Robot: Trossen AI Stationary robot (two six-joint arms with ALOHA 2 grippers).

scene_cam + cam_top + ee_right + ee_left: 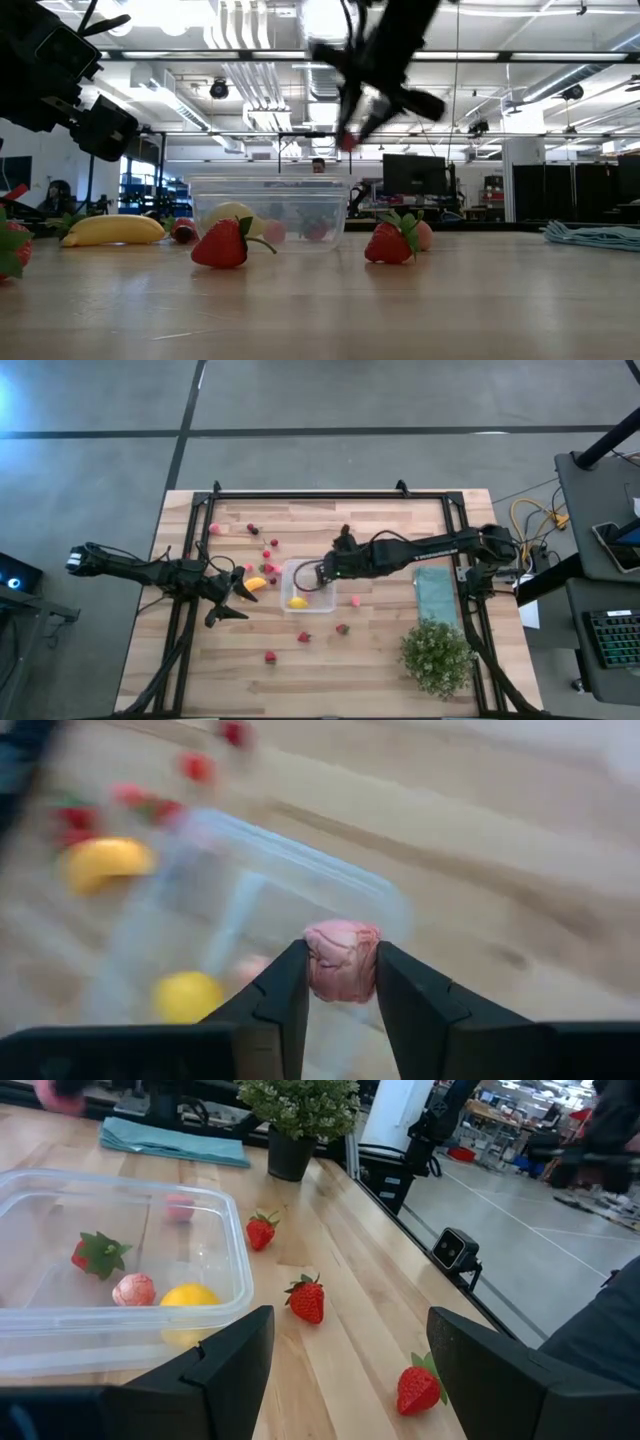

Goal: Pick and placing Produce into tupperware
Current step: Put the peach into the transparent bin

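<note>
Gripping a pink berry (343, 960) between its two dark fingers, our right hand (343, 982) hangs above the tupperware (309, 586), raised clear of the desk (380, 650); in the low view the hand (352, 128) sits well above the box (268, 212). Directly below it, inside the clear box, lie the yellow lemon (189, 1296), a pale pink berry (134, 1290) and a red strawberry (93, 1254) with green leaves.

Our left hand (240, 598) waits with its fingers spread apart and nothing between them, just beside the box wall on the side away from our right hand. An orange-yellow curved piece (256, 583) lies on the desk well below its fingertips, not touching them. Ahead of the left hand, beside the box, three strawberries (308, 1299) lie apart on the desk.

More red berries (268, 555) are scattered on the desk beyond the left hand, toward the far edge. Another pink piece (355, 600) rests just beside the box, under our right arm. Farther along that arm lies a teal cloth (436, 592), with a green potted plant (437, 656) near it.
</note>
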